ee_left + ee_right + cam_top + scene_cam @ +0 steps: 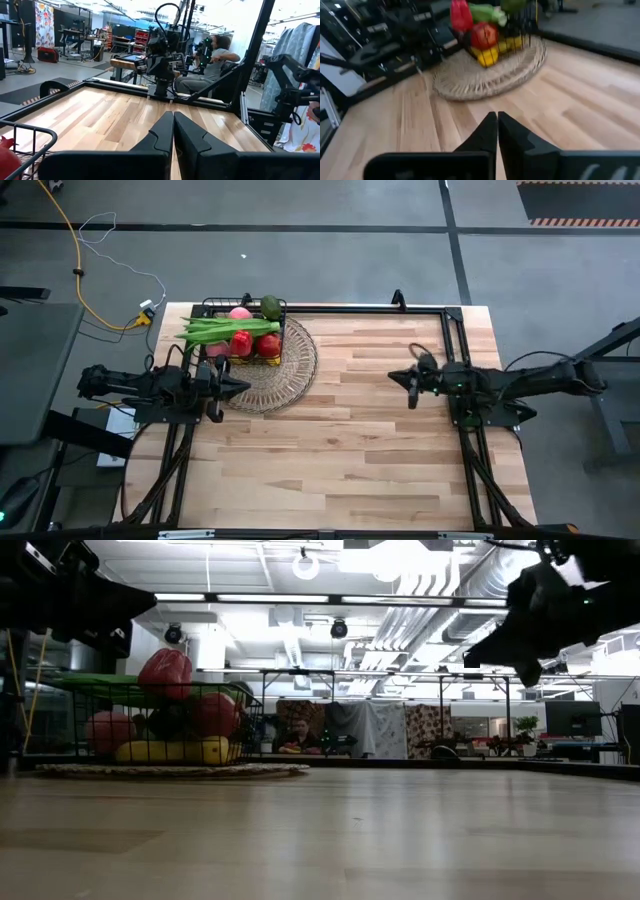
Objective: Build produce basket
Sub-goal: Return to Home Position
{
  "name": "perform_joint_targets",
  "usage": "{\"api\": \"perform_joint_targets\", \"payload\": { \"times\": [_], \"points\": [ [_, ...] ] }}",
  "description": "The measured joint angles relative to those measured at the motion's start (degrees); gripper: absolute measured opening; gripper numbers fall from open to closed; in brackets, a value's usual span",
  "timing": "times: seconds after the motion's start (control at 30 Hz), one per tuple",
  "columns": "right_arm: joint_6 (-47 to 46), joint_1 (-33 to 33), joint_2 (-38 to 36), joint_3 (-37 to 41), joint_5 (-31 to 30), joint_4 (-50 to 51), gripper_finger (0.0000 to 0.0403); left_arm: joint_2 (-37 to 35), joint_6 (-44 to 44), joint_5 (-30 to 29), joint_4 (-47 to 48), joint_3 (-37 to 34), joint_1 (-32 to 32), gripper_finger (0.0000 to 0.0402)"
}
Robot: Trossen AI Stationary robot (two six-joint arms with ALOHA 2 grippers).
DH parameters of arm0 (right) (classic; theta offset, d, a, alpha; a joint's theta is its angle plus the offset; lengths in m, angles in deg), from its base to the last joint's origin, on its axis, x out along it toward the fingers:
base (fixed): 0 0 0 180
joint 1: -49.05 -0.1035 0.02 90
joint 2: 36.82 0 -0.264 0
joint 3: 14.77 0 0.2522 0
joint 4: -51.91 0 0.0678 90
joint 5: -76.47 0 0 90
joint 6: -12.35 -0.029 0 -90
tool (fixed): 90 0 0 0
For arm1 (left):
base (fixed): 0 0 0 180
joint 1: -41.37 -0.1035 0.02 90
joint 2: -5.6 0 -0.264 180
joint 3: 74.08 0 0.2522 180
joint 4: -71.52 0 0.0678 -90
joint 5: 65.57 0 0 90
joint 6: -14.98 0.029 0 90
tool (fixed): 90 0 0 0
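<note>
My left gripper is clenched shut on nothing, over the near-left edge of the wicker tray. The basket sits just beyond it on the far side, heaped with produce, green stalk lying left-right on top. My right gripper, clenched and empty too, is well off right. Backing away looks clear to me.

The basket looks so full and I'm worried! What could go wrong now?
The red pepper sits heaped above the basket, so it might roll off if bumped. The left gripper, shut, hangs close by the wicker tray; a careless move could nudge tray and basket. The right gripper waits far off.
</note>
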Motion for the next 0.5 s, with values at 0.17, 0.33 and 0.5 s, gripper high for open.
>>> {"api": "perform_joint_targets", "payload": {
  "times": [0.17,0.33,0.5],
  "points": [
    [3.8,0.6,-11.6,2.5,0.3,0.7,0.0003,0.0,0.0,0.0,0.0,0.0,0.0,0.0003],
    [6.0,-0.7,-20.8,6.0,0.4,0.5,0.0004,0.0,0.0,0.0,0.0,0.0,0.0,0.0003],
    [8.0,-2.4,-27.1,10.6,-0.6,-2.6,0.0001,0.0,0.0,0.0,0.0,0.0,0.0,0.0003]
  ]
}}
